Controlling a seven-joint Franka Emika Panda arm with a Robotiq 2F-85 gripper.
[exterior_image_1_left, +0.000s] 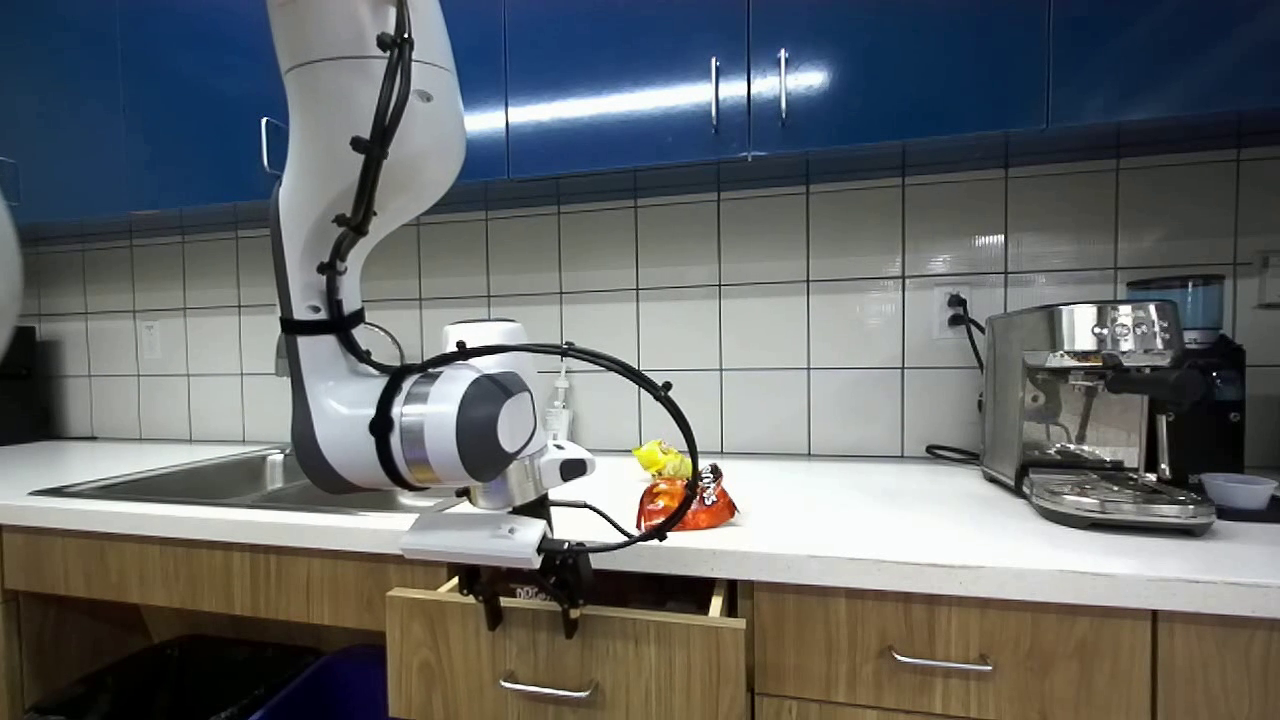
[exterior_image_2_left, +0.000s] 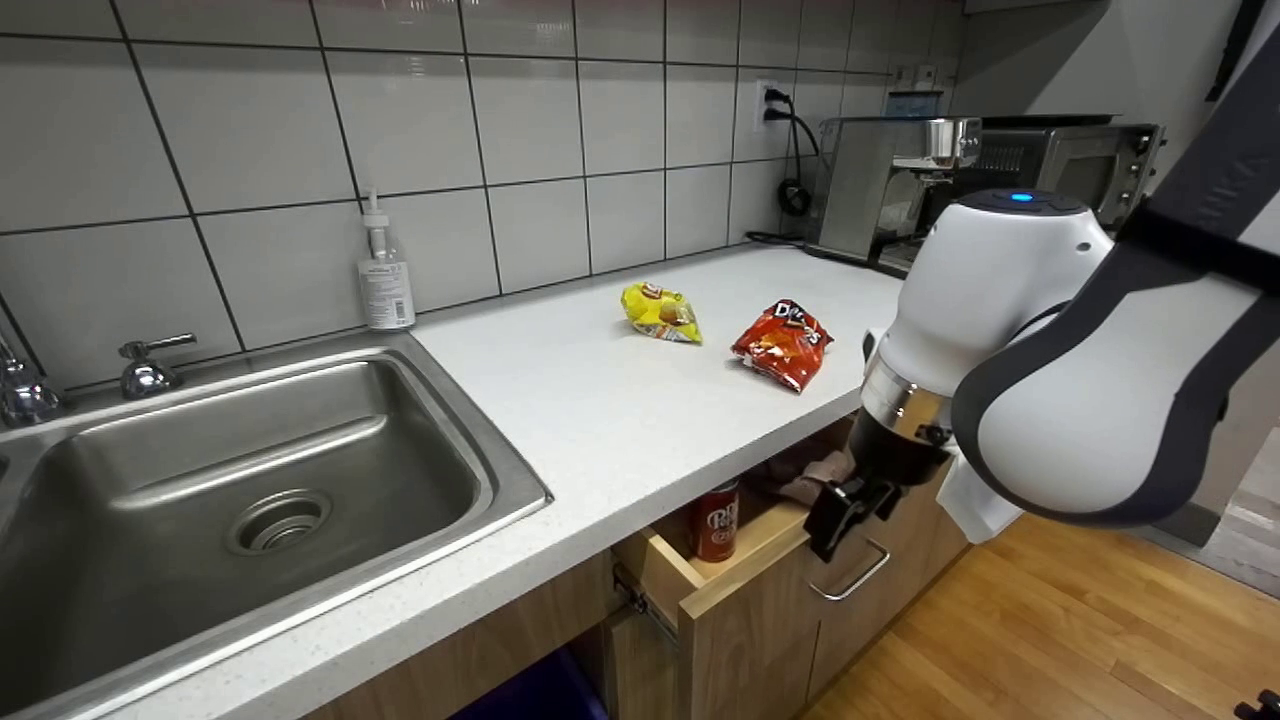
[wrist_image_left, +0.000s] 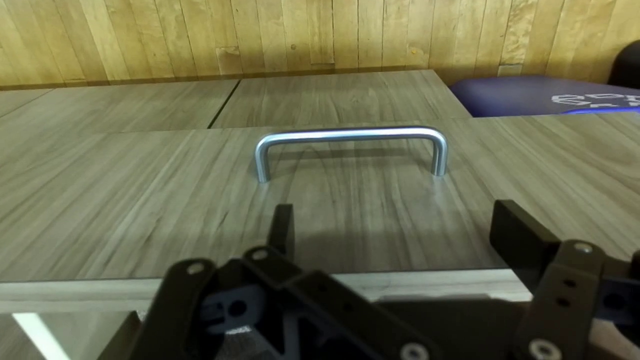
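Note:
My gripper (wrist_image_left: 392, 220) stands open, its two black fingers wide apart with nothing between them. It points down over the top edge of a pulled-out wooden drawer (exterior_image_1_left: 640, 665), and the fingertips overlap the drawer's front face. Whether they touch the wood, I cannot tell. Beyond the fingertips in the wrist view is the drawer's silver bar handle (wrist_image_left: 350, 134), apart from the fingers. Inside the drawer stands a red soda can (exterior_image_2_left: 716, 525). A pinkish item (exterior_image_2_left: 815, 478) lies farther along, partly hidden by the gripper.
On the white countertop (exterior_image_2_left: 560, 440) lie a red chip bag (exterior_image_2_left: 785, 345) and a yellow chip bag (exterior_image_2_left: 662, 312). A steel sink (exterior_image_2_left: 510, 480), a soap bottle (exterior_image_2_left: 386, 290) and an espresso machine (exterior_image_1_left: 1085, 400) are also there. A blue bin (exterior_image_1_left: 335, 685) sits below, left of the drawer.

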